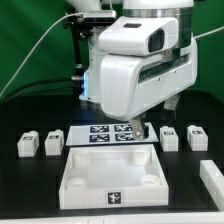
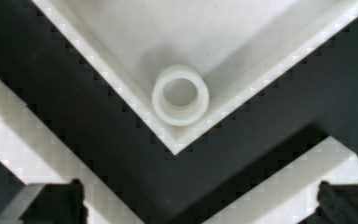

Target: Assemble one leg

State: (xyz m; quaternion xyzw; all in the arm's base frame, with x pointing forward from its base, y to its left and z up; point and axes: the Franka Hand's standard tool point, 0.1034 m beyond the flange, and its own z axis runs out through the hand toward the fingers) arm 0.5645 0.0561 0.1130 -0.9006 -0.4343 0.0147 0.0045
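The end effector [image 2: 190, 205] is hovering over a corner of the large white square tabletop [image 1: 110, 192], its dark fingers [image 2: 43, 203] spread wide and gripping nothing. A round corner socket [image 2: 179, 94] is showing below. Small white plastic leg blocks [image 1: 52, 143] are lying on the black surface [image 1: 25, 195], two on each side of the marker board [image 1: 110, 133].

The arm [image 1: 130, 70] is covering part of the marker board [image 1: 112, 135] at centre, and the right edge is cropping a long white bar.
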